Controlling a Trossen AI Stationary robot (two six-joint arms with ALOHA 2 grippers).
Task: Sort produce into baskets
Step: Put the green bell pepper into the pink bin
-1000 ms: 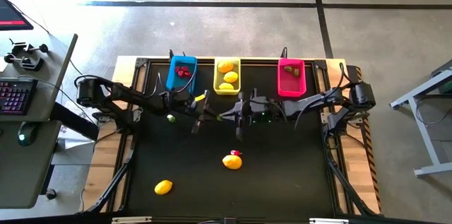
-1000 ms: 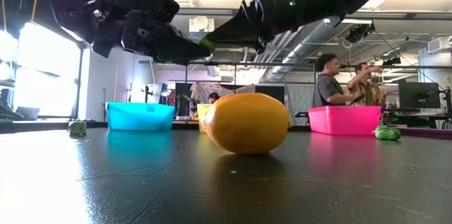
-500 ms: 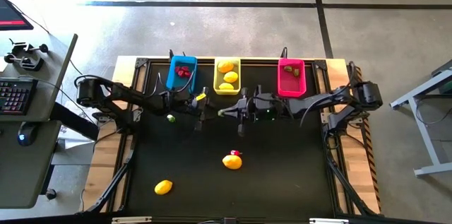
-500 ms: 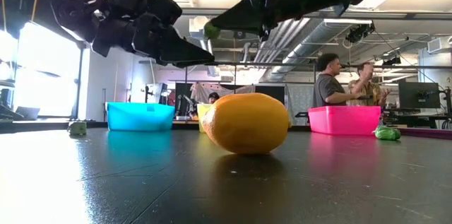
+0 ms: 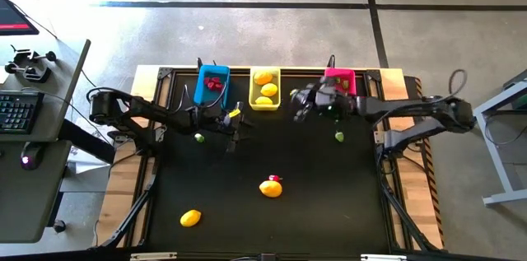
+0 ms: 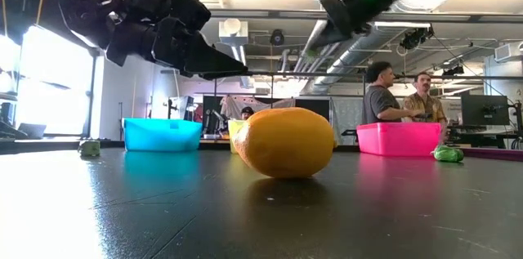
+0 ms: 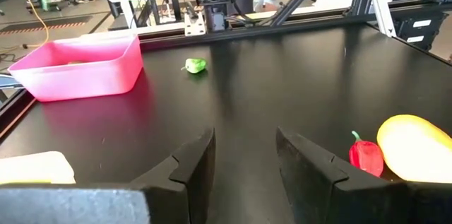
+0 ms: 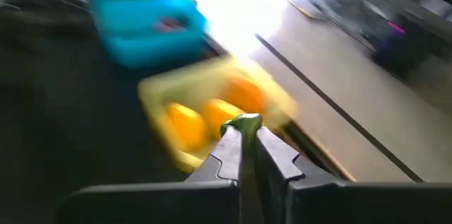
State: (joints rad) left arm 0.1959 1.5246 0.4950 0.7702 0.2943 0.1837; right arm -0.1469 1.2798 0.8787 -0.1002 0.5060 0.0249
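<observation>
Your right claw (image 8: 247, 133) pinches a green piece (image 8: 245, 120) between the yellow basket (image 5: 264, 88) and pink basket (image 5: 338, 90).
Your left claw (image 7: 244, 155), fingers spread and empty, hangs above the bench (image 5: 329, 203) near the blue basket (image 5: 212, 85).

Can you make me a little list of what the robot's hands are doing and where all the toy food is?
left gripper: open, empty, above the black table
right gripper: shut on a small olive-green bit
blue plastic basket: red berry bits
yellow plastic basket: three lemons
pink plastic basket: partly hidden by right arm
loose on table: two yellow lemons, one red bit, two green bits
</observation>
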